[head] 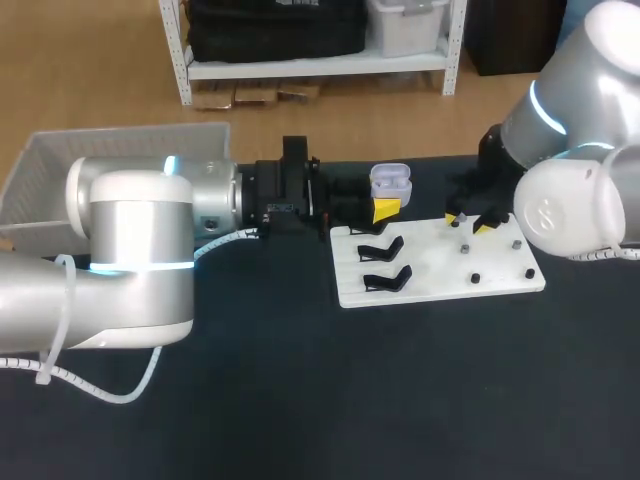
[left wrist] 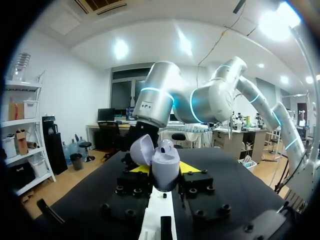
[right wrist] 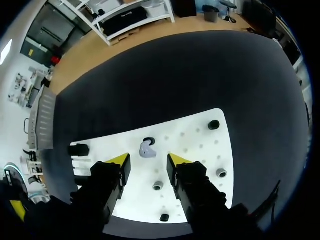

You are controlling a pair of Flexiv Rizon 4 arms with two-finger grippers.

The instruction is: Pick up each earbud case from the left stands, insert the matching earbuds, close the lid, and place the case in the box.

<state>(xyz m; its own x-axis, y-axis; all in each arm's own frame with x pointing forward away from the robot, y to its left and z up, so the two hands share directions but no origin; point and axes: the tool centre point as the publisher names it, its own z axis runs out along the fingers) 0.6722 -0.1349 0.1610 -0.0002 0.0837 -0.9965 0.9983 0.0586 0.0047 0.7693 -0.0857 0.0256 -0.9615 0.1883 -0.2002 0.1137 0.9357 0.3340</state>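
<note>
at the upper middle of the head view, the left gripper (head: 385, 208) holds the open earbud case (head: 391, 180) beside the white board (head: 440, 280), with the right gripper (head: 470, 222) low over it. from the left wrist, the fingers clamp the case, one earbud (left wrist: 165, 146) seemingly seated. from the right wrist, a loose earbud (right wrist: 146, 149) lies on the board between the spread, empty fingers. i'd say insertion is in hand, and next comes a gentle pinch, then a carry to the case.
</note>
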